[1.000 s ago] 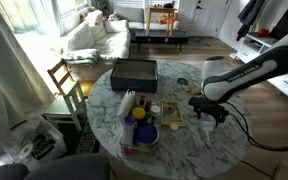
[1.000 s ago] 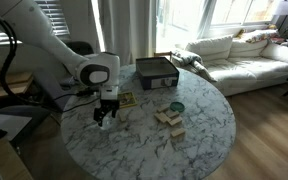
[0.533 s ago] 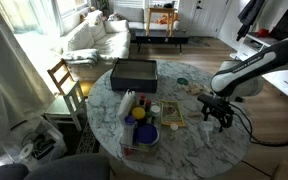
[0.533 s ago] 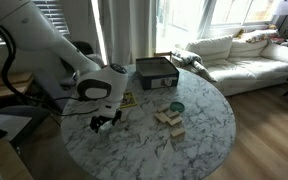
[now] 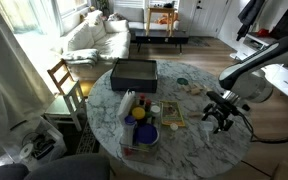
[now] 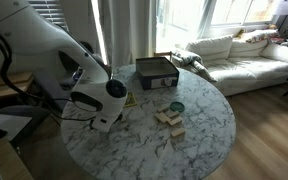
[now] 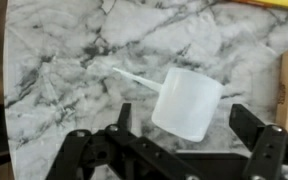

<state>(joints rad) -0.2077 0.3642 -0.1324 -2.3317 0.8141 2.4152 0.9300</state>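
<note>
In the wrist view a white translucent measuring cup (image 7: 187, 102) with a thin handle lies on its side on the marble table (image 7: 64, 60). My gripper (image 7: 184, 128) is open, with a black finger on either side of the cup, and holds nothing. In an exterior view the gripper (image 5: 220, 119) hangs just over the table near its rim. In the other exterior view the arm's body (image 6: 94, 95) hides the gripper and the cup.
A black box (image 5: 134, 72) (image 6: 156, 70) stands at the table's far side. A blue bowl (image 5: 141, 133) and small containers sit on a tray. Wooden blocks (image 6: 169, 118) and a small teal dish (image 6: 176, 106) lie mid-table. A wooden chair (image 5: 64, 80) stands beside the table.
The gripper has turned but has hardly shifted its place over the marble. In one exterior view the arm's body now covers the gripper.
</note>
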